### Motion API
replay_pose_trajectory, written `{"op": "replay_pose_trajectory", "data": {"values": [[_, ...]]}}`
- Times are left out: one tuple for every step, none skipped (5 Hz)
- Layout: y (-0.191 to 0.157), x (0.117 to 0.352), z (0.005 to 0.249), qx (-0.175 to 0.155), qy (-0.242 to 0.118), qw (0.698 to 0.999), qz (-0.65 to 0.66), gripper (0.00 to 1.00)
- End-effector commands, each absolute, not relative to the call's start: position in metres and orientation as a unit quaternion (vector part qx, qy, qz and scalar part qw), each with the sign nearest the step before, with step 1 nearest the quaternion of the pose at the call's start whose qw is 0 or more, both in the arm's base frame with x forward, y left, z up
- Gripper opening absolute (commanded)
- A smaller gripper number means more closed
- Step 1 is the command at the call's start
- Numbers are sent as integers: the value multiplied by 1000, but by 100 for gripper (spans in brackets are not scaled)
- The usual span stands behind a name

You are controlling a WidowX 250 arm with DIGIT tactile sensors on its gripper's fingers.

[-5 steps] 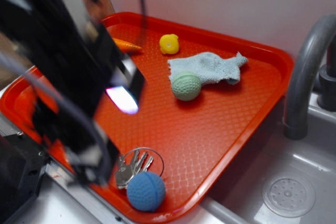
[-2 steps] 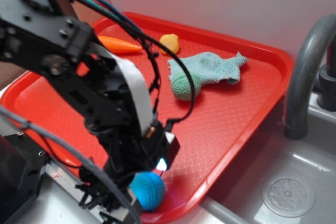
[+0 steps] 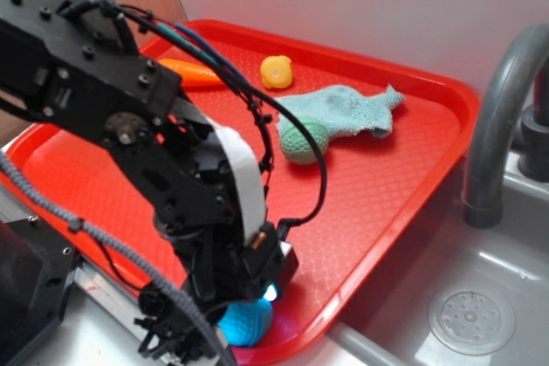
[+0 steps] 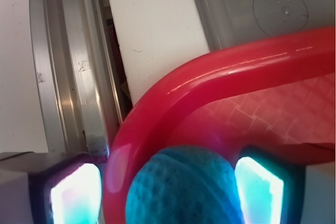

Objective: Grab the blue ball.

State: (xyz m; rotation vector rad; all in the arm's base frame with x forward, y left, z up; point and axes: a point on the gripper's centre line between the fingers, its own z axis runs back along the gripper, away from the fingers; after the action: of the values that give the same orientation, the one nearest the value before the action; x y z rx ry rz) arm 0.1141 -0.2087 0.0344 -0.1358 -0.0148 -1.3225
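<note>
The blue ball (image 3: 251,323) is light blue and dimpled, and lies in the near corner of the red tray (image 3: 446,96), against the rim. My gripper (image 3: 238,315) is lowered over it, and the black arm hides part of the ball in the exterior view. In the wrist view the ball (image 4: 184,187) sits between my two glowing pads (image 4: 76,195), with a gap only on the left side. The jaws are open. The left pad stands outside the tray rim (image 4: 210,72), the right pad inside it.
A pale green ball (image 3: 302,141) rests against a blue-grey cloth (image 3: 343,109) mid-tray. A yellow toy (image 3: 276,71) and an orange carrot (image 3: 193,73) lie at the far side. A grey faucet (image 3: 497,126) and sink drain (image 3: 472,321) are to the right.
The arm swung in over the tray's near corner and came down over the blue ball. It now hides the keys that lay beside the ball. The ball has stayed in place.
</note>
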Motion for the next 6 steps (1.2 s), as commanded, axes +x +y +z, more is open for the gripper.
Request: {"op": "replay_pose_trajectory", "data": {"values": [[-198,99,44,-74,-9,793,-605,0],[-195,101,46,-71,-13,797,-600,0],[-189,103,48,-74,-12,805,-588,0],[-182,107,52,-62,-16,816,-574,0],[-158,127,84,-11,-55,880,-471,0],[-113,151,131,-27,-122,926,-356,0]]}}
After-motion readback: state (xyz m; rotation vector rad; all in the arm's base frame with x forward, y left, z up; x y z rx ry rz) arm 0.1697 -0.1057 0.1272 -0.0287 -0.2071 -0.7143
